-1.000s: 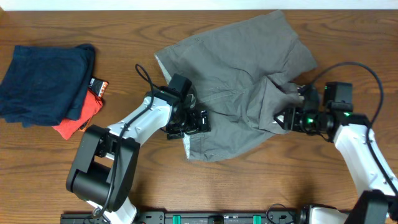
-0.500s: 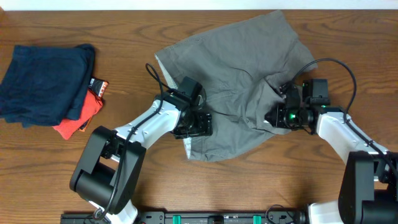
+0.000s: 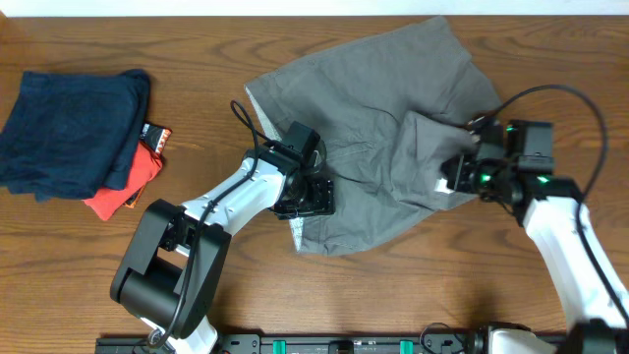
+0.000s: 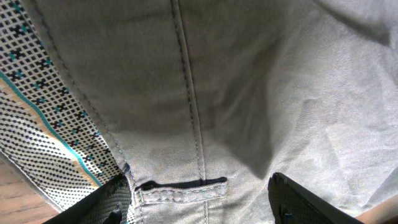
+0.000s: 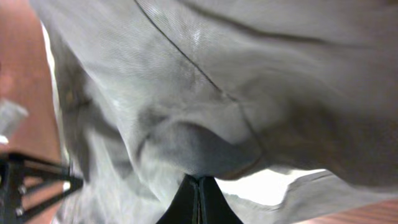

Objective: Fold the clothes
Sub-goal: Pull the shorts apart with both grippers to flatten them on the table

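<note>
Crumpled grey woven shorts (image 3: 364, 98) with stitched seams lie at centre. The left hand (image 3: 313, 195) rests on them, spread apart; the right hand (image 5: 199, 185) is clamped on a fold.

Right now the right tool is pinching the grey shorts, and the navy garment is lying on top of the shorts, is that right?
Not quite. The right tool is pinching the grey shorts, but the navy garment is not on them. It lies apart, off to the left, partly over the red-orange garment. The overhead view shows this.
</note>
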